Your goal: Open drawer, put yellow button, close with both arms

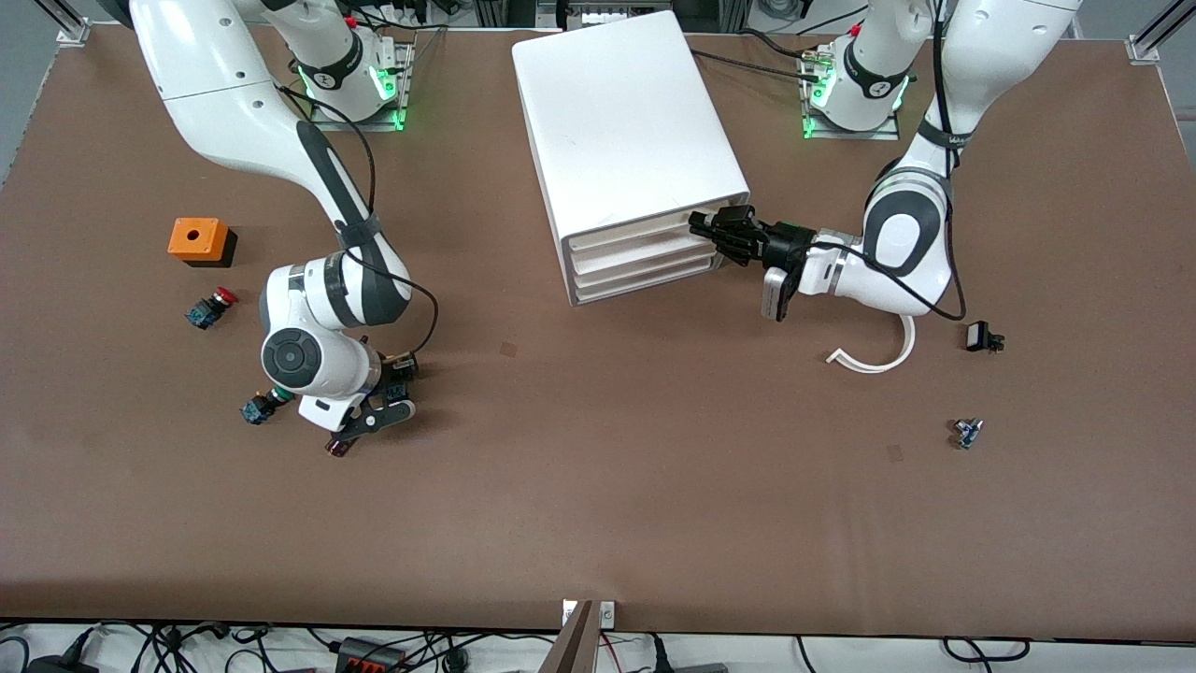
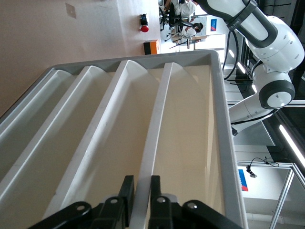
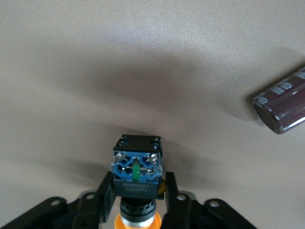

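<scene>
While the brown table (image 1: 598, 505) lies mostly bare under even light, the white cabinet (image 1: 624, 121) stands on it between the two arm bases, its four stacked drawer fronts turned toward the front camera and the left arm's end. The left gripper (image 1: 718, 234) is at the corner of those fronts; in the left wrist view its fingers (image 2: 127, 191) are narrowly pinched on the front lip of the top drawer (image 2: 190, 143), which sits level with the other three fronts.

Well away from the cabinet, toward the right arm's end and nearer the front camera, the right gripper (image 1: 388, 393) hovers low over the table, its jaws clamped on the yellow button (image 3: 137, 191) by its black-and-blue body, the orange cap just showing between the fingers. A dark maroon cylinder (image 1: 338, 447) lies on the table just beside that gripper. A green-capped button (image 1: 259, 407) rests close by, with a red-capped button (image 1: 210, 307) and an orange box (image 1: 199, 240) farther toward that end.

On the cabinet's left-arm side lie a curved white strip (image 1: 878, 355), a small black part (image 1: 981, 336) and a tiny blue piece (image 1: 967, 432). Cables (image 1: 187, 645) run along the table's front edge.
</scene>
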Controlling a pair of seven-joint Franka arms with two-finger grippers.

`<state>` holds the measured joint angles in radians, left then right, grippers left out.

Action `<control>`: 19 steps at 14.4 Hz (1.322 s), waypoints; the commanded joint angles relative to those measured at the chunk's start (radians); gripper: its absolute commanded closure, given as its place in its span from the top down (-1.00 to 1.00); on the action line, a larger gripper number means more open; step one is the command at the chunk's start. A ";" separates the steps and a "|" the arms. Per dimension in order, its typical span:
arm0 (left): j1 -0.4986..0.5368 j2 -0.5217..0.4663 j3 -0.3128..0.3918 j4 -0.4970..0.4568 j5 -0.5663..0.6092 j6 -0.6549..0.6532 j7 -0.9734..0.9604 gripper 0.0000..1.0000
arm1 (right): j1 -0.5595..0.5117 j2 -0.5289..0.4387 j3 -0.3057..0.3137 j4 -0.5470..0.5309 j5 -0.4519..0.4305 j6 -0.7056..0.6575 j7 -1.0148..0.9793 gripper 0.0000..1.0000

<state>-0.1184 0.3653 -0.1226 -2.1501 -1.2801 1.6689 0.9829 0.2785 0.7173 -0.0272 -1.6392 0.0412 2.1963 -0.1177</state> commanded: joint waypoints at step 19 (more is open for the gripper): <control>0.045 0.217 0.061 0.298 0.073 0.029 -0.003 -0.96 | 0.194 -0.062 -0.002 0.582 0.017 -0.466 0.061 -1.00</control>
<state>-0.0690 0.5114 -0.0853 -1.9228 -1.2589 1.6617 1.0019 0.4381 0.6513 -0.0227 -1.0908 0.0497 1.7508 -0.1038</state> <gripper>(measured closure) 0.850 0.595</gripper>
